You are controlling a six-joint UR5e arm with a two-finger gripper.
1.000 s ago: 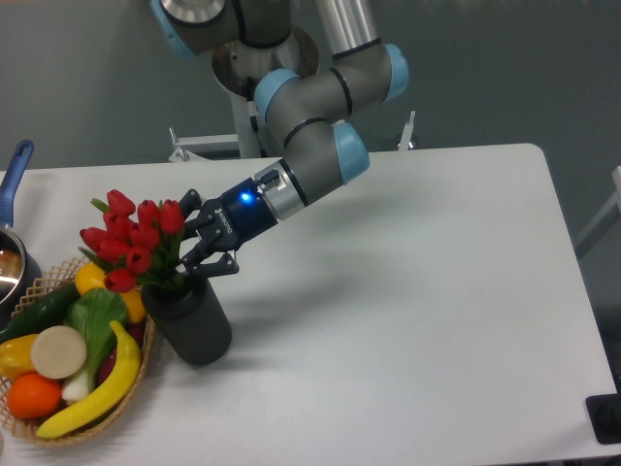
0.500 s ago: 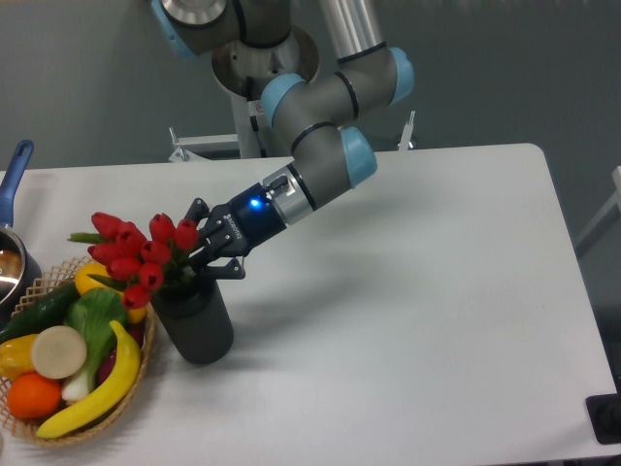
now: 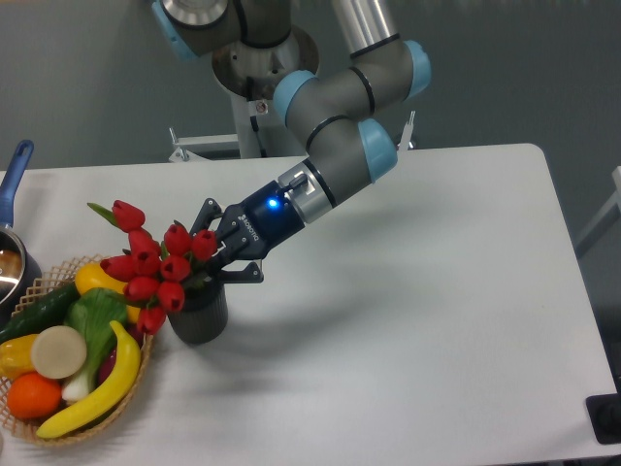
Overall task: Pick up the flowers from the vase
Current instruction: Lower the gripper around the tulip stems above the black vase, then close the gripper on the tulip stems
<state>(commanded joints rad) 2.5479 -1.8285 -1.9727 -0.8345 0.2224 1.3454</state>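
The flowers [image 3: 155,262], a bunch of red tulip buds with green leaves, lean to the left over the dark ribbed vase [image 3: 199,313] at the table's left. Their stems still reach down into the vase mouth. My gripper [image 3: 215,257] comes in from the right, just above the vase rim, and is shut on the stems right behind the buds. The vase stands close beside the wicker basket.
A wicker basket [image 3: 39,291] with a banana, orange, cucumber and other produce sits at the front left, touching the tulip heads. A pot with a blue handle [image 3: 15,170] stands at the far left edge. The arm's base mount [image 3: 243,68] is behind the table.
The arm has shifted right and the gripper has closed on the stems. The bunch has shifted slightly right. The vase has tipped from upright and slid slightly.
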